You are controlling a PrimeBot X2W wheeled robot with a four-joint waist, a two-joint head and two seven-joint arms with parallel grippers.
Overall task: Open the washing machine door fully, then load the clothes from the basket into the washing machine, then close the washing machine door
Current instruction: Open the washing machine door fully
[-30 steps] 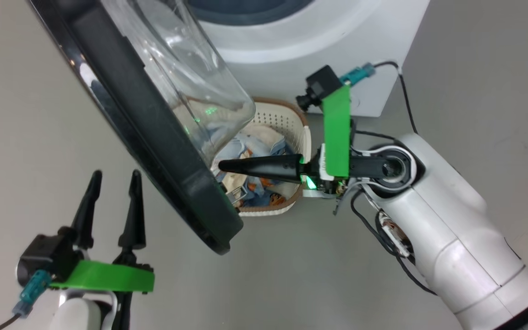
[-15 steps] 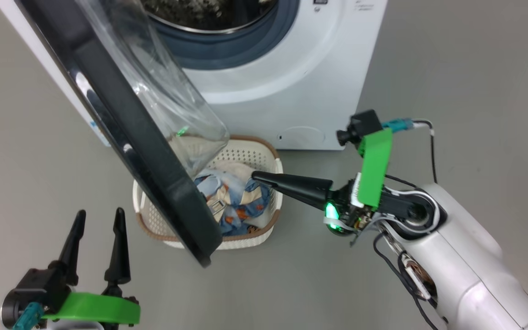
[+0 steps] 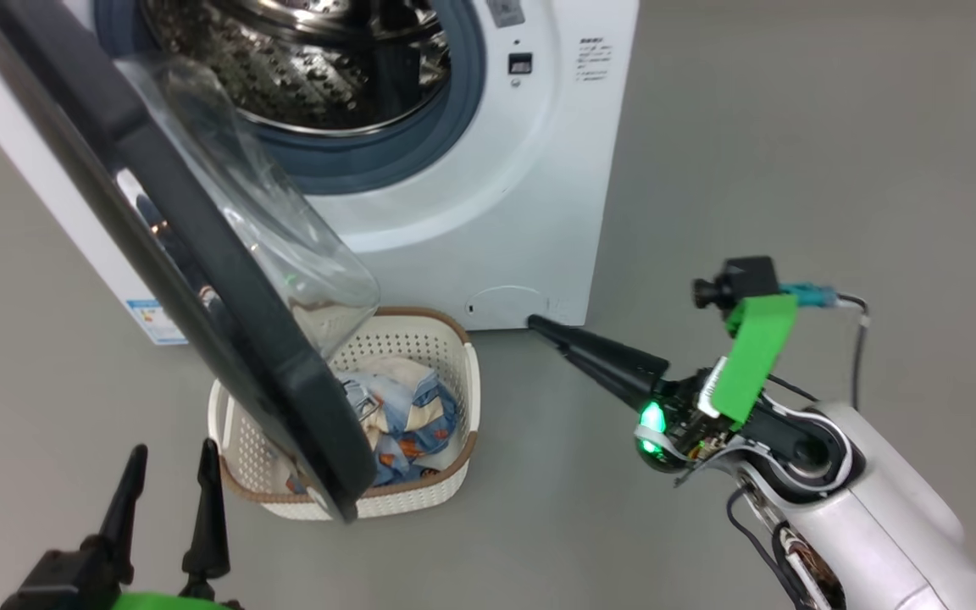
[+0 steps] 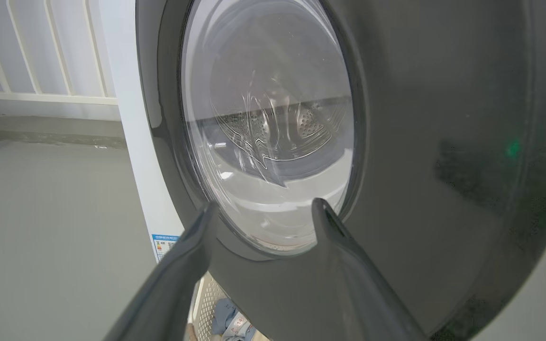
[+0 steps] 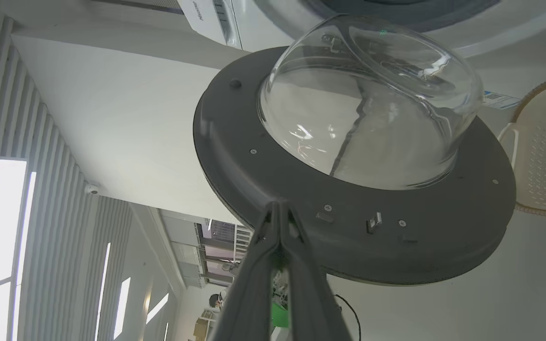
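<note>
The white washing machine (image 3: 488,220) stands at the top of the head view, its steel drum (image 3: 302,76) exposed. The washing machine door (image 3: 200,288) hangs open, its black rim crossing over the left part of the basket (image 3: 420,343). The clothes (image 3: 407,419), blue with orange prints and cream pieces, lie in the basket. My left gripper (image 3: 173,449) is open at the lower left, on the door's outer side and apart from it (image 4: 266,206). My right gripper (image 3: 536,322) is shut on nothing, right of the basket, pointing at the machine's lower front. Its tip (image 5: 277,204) faces the door's inner rim (image 5: 235,156).
Grey floor (image 3: 793,169) lies open to the right of the machine and in front of the basket. A round service flap (image 3: 505,305) and a blue energy label (image 3: 153,318) sit low on the machine. A white railing (image 4: 40,94) stands behind the machine.
The head camera has tilted up, bringing the drum into view. My right gripper has drawn back to the right, from the door's edge over the basket to beyond the basket's rim.
</note>
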